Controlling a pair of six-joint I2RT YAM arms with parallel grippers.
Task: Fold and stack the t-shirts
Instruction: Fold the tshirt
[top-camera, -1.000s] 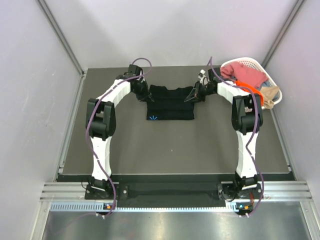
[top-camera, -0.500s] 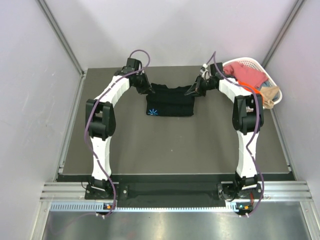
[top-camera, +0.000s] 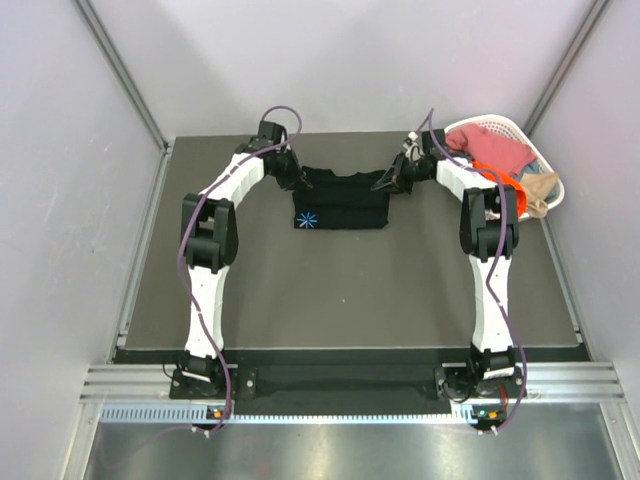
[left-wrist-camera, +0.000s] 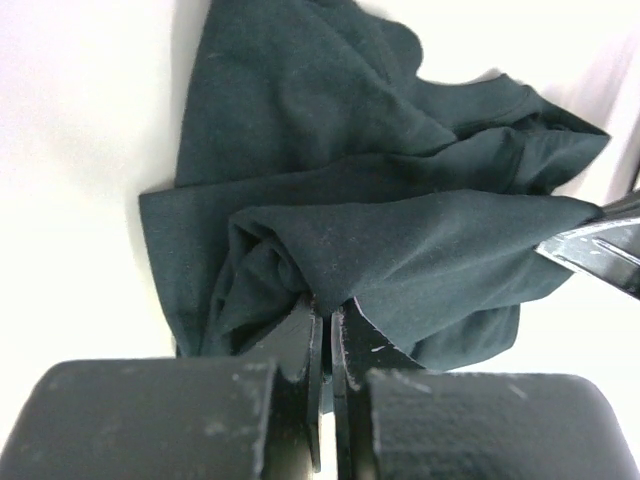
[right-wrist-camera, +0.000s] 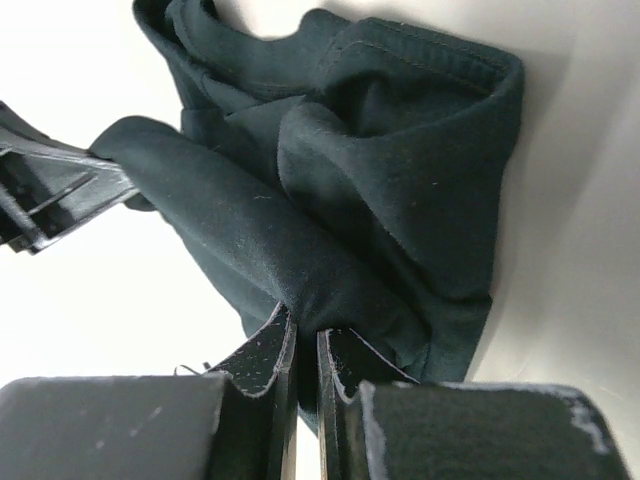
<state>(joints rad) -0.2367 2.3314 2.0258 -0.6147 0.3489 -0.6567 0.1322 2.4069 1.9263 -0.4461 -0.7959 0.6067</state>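
The black t-shirt (top-camera: 340, 203) with a light-blue starburst mark (top-camera: 307, 220) lies at the far middle of the table, folded into a short wide band. My left gripper (top-camera: 295, 183) is shut on its far left edge; in the left wrist view the cloth (left-wrist-camera: 400, 240) bunches between the jaws (left-wrist-camera: 327, 315). My right gripper (top-camera: 385, 185) is shut on its far right edge, the cloth (right-wrist-camera: 380, 190) pinched at the jaws (right-wrist-camera: 305, 340). Pink (top-camera: 490, 148), orange (top-camera: 505, 180) and beige (top-camera: 540, 190) shirts lie in the basket.
The white slatted basket (top-camera: 500, 126) stands at the far right corner of the dark table (top-camera: 350, 290). Grey walls close in the back and both sides. A metal rail runs along the near edge.
Both grippers have pulled the shirt's held fold toward the back of the table. The shirt's front edge and starburst mark have slid farther back, and the cloth looks shorter.
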